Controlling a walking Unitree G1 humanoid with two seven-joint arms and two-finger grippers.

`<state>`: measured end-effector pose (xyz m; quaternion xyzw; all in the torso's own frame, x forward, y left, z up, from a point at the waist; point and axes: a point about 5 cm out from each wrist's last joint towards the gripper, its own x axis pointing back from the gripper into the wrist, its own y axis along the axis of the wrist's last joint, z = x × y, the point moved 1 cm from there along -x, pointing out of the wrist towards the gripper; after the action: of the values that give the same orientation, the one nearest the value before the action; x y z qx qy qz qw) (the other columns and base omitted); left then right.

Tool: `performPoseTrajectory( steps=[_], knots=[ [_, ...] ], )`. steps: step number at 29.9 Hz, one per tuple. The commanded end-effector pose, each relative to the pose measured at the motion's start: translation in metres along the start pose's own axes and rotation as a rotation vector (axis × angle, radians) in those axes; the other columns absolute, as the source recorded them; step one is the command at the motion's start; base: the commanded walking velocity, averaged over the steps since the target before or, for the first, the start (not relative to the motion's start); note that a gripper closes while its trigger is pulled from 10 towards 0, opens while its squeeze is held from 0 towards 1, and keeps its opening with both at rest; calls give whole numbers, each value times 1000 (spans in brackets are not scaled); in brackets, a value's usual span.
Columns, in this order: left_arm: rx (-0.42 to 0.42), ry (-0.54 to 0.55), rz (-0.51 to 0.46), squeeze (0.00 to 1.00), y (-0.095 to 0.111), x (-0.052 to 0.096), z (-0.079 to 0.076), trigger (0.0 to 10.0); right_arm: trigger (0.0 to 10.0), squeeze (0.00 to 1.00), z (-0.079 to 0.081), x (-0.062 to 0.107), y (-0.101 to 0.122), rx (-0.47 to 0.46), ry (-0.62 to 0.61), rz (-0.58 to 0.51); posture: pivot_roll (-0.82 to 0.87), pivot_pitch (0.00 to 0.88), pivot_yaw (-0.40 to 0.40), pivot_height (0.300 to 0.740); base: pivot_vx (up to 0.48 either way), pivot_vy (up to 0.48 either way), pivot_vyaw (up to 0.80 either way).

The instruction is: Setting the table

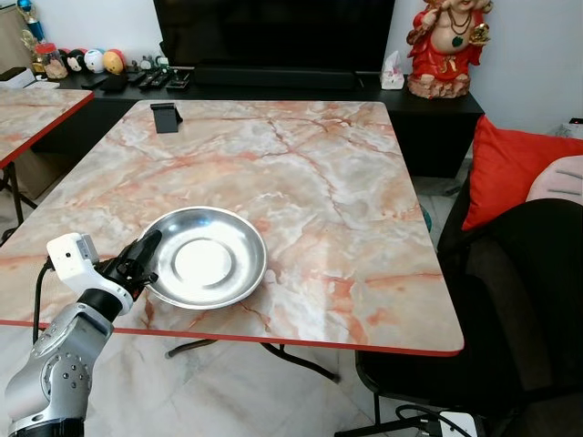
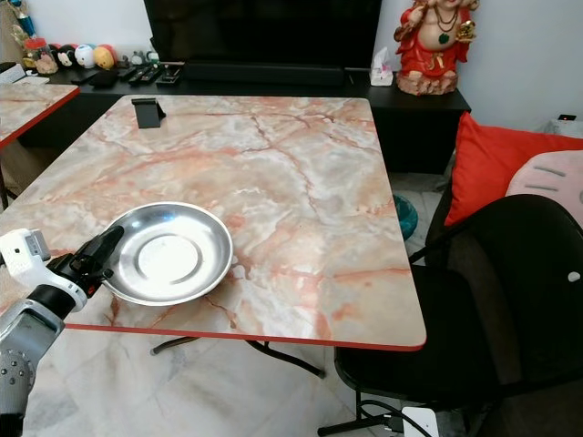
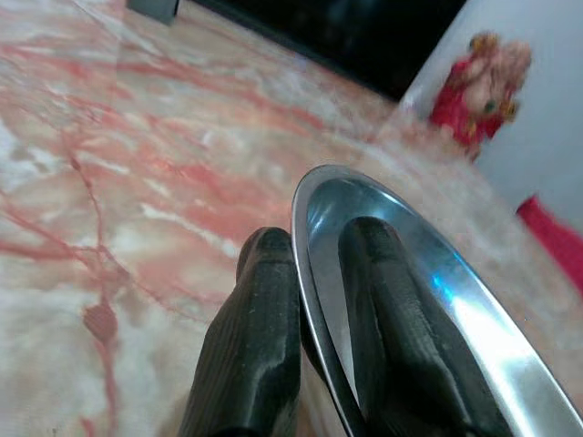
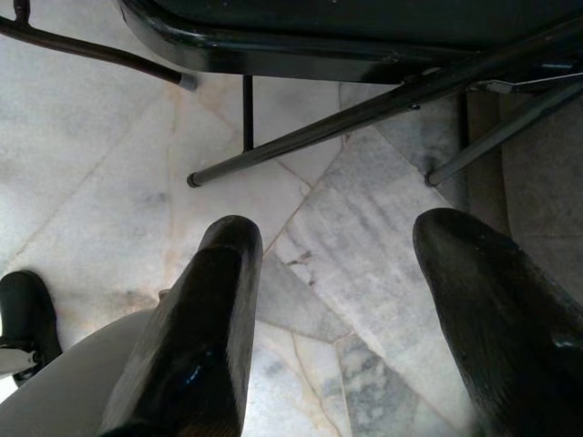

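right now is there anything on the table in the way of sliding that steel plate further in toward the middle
Nothing visible blocks it. The left gripper is shut on the steel plate at its rim, near the table edge. The marble ahead is bare; the small black stand sits far off at the back edge.

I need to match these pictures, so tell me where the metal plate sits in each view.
Left eye view: the metal plate lies near the table's front left edge.
Right eye view: the same spot.
Left wrist view: its rim runs between the left gripper fingers.
Right wrist view: not there.
Shared landmark: the red statue.
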<state>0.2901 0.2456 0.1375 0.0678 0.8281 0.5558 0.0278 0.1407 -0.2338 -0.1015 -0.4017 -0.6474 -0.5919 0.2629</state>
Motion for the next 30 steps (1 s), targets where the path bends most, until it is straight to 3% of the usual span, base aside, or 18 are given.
performPoseTrajectory(
  steps=[1, 30],
  knots=[
    [-34, 23, 18, 0, -3, 0, 4, 10000, 10000, 0, 0, 0, 0, 0, 2, 4, -56, 0, 23, 740, 0, 0, 0],
    [-20, 132, 32, 0, -26, -8, 9, 10000, 10000, 0, 0, 0, -2, 0, 7, 9, -63, 0, 23, 740, 0, 0, 0]
  ],
)
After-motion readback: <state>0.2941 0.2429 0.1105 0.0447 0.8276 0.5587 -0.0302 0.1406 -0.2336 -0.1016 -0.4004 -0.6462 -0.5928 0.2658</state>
